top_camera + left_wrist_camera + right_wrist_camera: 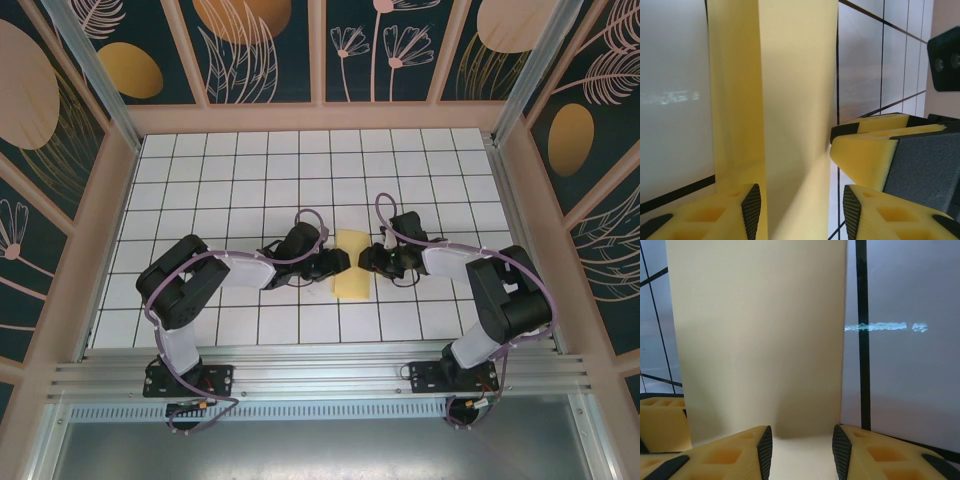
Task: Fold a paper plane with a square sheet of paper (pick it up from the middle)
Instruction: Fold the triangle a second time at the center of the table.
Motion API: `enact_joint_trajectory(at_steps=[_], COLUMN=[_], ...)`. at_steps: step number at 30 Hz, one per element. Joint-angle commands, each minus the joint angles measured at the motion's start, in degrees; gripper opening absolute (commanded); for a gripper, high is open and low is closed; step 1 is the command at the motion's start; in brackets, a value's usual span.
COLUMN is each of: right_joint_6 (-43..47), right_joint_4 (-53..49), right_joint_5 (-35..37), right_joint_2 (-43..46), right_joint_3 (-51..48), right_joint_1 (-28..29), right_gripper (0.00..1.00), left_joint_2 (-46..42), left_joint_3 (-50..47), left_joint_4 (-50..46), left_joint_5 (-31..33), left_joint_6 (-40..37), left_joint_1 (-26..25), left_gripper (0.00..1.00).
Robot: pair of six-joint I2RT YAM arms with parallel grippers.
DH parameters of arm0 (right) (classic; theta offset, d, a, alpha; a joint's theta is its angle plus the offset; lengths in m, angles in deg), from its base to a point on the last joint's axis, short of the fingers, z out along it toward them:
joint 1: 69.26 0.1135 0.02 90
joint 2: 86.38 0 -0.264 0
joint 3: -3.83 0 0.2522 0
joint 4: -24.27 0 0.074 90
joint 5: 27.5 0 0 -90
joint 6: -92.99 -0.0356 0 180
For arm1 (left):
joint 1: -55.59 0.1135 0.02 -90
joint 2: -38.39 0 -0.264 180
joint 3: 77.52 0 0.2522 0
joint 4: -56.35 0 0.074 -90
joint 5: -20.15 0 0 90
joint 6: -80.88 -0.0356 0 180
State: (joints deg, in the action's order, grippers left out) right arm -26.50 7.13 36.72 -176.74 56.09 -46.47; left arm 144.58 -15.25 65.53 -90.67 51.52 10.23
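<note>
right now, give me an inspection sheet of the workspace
surface: white grid table
job's things: paper, folded into a narrow strip, at centre between the two grippers
clutter: nothing seen
grippers: left gripper and right gripper both open, jaws apart with the paper between them
cables: purple cables run along both arms, off the paper
surroundings: floral wall panels on three sides, metal rail at the near edge

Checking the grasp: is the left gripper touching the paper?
Cannot tell. In the left wrist view the paper runs between the open fingers of the left gripper, close beside one pad, but neither contact nor a gap shows plainly.
</note>
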Motion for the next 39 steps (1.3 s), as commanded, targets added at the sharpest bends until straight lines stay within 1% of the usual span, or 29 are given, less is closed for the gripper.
enact_joint_trajectory(at_steps=[1,4,9,20,22,24,26,28,31,33,35,37,38,39], right_joint_6=[0.3,0.8,1.3,4.3,5.0,5.6,6.3,6.7,7.2,7.1,7.0,7.2,7.4,7.6], right_joint_4=[-0.8,-1.3,-1.7,-3.6,-4.1,-4.6,-5.5,-6.2,-7.8,-8.4,-8.9,-9.1,-9.2,-9.2], right_joint_5=[0.0,0.0,-0.2,-0.9,-0.9,-1.0,-0.9,-0.6,0.3,1.1,3.7,8.1,9.5,12.0], right_joint_2=[-0.5,-0.5,-0.8,-1.6,-1.7,-1.9,-2.1,-1.7,0.3,3.3,6.9,10.5,12.1,13.8], right_joint_3=[-1.1,-0.6,0.0,1.8,2.4,2.8,3.5,4.2,5.0,5.1,4.7,4.0,3.5,3.0], right_joint_1=[-0.4,-0.5,-0.7,-1.2,-1.2,-1.3,-1.3,-1.3,-1.3,-1.2,-0.1,3.2,5.2,7.8], right_gripper=[0.41,0.41,0.41,0.42,0.42,0.42,0.42,0.42,0.44,0.46,0.47,0.48,0.51,0.56], left_joint_2=[1.3,2.2,4.9,6.4,6.8,7.5,7.8,7.6,6.0,4.2,2.4,1.3,1.1,1.1], left_joint_3=[1.8,2.3,5.0,6.4,6.9,6.9,6.9,6.9,5.9,4.3,2.8,2.0,1.9,2.0], left_joint_4=[3.3,4.2,4.8,4.3,4.2,4.2,3.9,3.6,3.9,4.5,5.3,5.6,5.6,5.3], left_joint_5=[-1.1,-2.2,-6.1,-7.2,-7.9,-8.8,-9.3,-9.2,-8.0,-6.4,-4.9,-4.2,-4.2,-4.3], left_joint_6=[1.2,1.3,0.9,-0.2,-0.5,-0.7,-0.9,-1.0,-0.5,0.6,1.9,2.8,2.8,2.8], left_joint_1=[0.8,1.9,2.9,4.7,4.8,4.9,5.0,4.9,5.0,5.0,4.9,4.9,4.9,4.9], left_gripper=[0.48,0.47,0.43,0.34,0.3,0.25,0.17,0.13,0.04,0.03,0.02,0.02,0.02,0.02])
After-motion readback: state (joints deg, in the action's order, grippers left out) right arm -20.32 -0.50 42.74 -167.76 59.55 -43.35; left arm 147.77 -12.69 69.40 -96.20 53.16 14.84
